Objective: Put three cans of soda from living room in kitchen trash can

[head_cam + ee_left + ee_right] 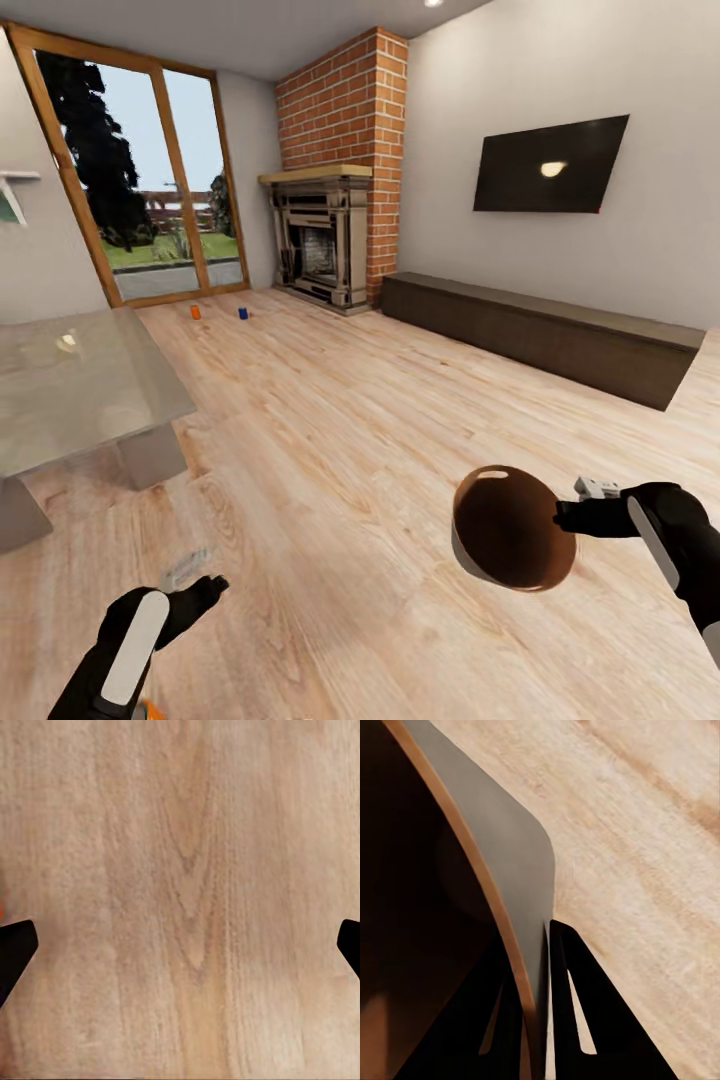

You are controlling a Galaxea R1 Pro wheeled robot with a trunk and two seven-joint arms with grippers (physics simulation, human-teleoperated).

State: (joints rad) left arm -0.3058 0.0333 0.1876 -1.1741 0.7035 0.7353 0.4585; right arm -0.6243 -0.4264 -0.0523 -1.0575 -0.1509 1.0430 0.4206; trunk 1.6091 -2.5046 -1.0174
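Two cans (196,312) on wood floor (340,420)

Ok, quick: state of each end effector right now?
Left end effector: open, holding nothing.
Right end effector: shut on the dark grey round bin's rim.

Living room of a home: a red-brick chimney (345,130) above an ornate fireplace (320,245), a wall-mounted television (550,165) over a long low cabinet (545,335), wood-framed glass doors (150,175) facing a garden, and a light wood floor (340,440).
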